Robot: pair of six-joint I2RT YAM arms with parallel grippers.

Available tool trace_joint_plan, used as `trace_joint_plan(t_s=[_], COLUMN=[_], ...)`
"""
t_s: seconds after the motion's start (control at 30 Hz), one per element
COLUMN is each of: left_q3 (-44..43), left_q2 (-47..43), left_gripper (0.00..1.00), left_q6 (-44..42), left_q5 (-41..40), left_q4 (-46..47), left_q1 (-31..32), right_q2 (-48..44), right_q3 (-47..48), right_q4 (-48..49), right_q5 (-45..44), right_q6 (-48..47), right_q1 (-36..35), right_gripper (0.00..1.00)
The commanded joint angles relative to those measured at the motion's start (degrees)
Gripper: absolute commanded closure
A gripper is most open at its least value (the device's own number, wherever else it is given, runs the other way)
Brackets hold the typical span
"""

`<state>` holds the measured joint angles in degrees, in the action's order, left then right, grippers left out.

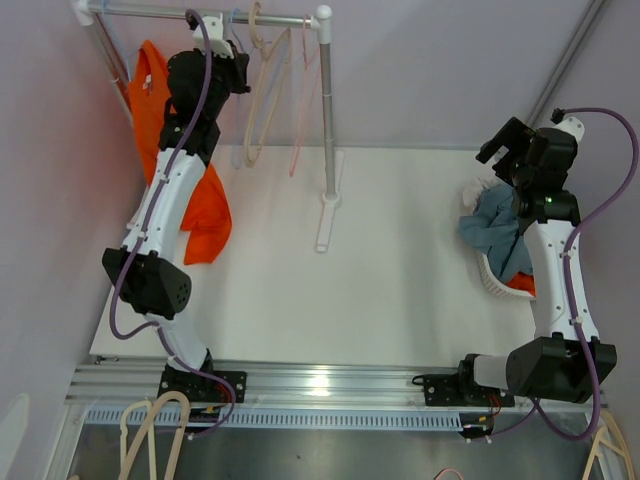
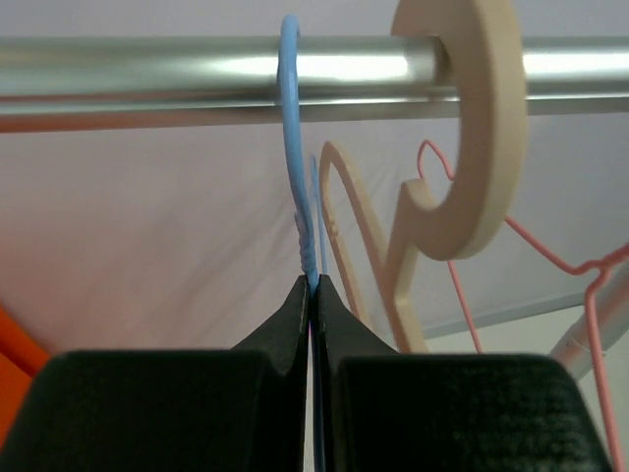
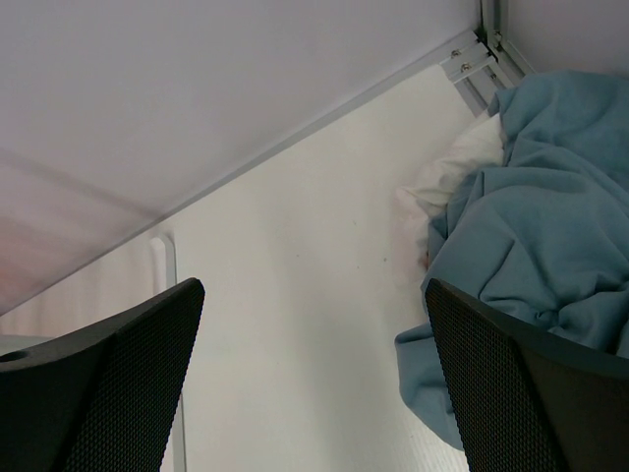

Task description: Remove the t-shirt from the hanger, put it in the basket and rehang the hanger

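Note:
The orange t-shirt [image 1: 205, 215] hangs from the rack's left end, draped down behind my left arm; its edge shows in the left wrist view [image 2: 15, 369]. My left gripper [image 1: 232, 45] is raised to the metal rod [image 1: 150, 12] and shut [image 2: 313, 287] on the neck of a blue hanger [image 2: 291, 118], whose hook sits over the rod [image 2: 147, 84]. My right gripper [image 1: 500, 145] is open and empty [image 3: 314, 290], hovering over the table beside a heap of clothes at the right.
A cream hanger [image 2: 486, 138] and a pink wire hanger [image 2: 536, 251] hang on the rod right of the blue one. The rack's upright post [image 1: 326, 120] stands mid-table. A white basket [image 1: 495, 282] holds blue cloth [image 3: 550, 226] and a white garment [image 3: 462, 167].

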<state>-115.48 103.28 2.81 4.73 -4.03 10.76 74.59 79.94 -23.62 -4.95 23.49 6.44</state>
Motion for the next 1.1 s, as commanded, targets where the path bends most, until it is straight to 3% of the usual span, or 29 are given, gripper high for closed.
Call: trace_joint_plan(t_s=[0.0,0.27,0.43,0.53,0.57,0.73,1.07], left_q3=[0.3,0.1,0.0,-0.5,-0.3,3.2,3.2], left_q2=[-4.2,-5.0,-7.7,-9.7,-10.4,-15.2,-17.8], left_gripper=[0.99,0.65,0.5,0.35,0.24,0.01,0.0], left_q6=[-1.0,-0.5,-1.4,-1.1,-1.1,0.0,-3.2], left_q5=[-1.1,-1.7,-2.8,-2.2,-2.1,-3.9,-18.0], left_q4=[2.5,1.4,0.3,-1.9,-2.6,-3.2,-3.5], left_q1=[1.7,2.5,2.4,1.5,1.1,-1.7,-8.0], right_q2=[-0.1,-0.2,0.0,0.8,1.1,2.1,5.4], right_q3=[0.3,0.0,0.0,1.0,1.4,4.1,10.3], right_q4=[1.6,1.3,1.6,1.6,1.3,0.4,-0.9], right_q5=[1.0,1.5,2.2,2.9,3.0,3.6,4.3], right_q6=[-0.2,-0.4,-0.1,0.2,0.3,-0.1,-0.1], right_q1=[-0.4,-0.5,-0.7,-1.2,-1.3,-2.5,-3.6], right_gripper=[0.0,0.01,0.0,0.0,0.01,0.01,0.01])
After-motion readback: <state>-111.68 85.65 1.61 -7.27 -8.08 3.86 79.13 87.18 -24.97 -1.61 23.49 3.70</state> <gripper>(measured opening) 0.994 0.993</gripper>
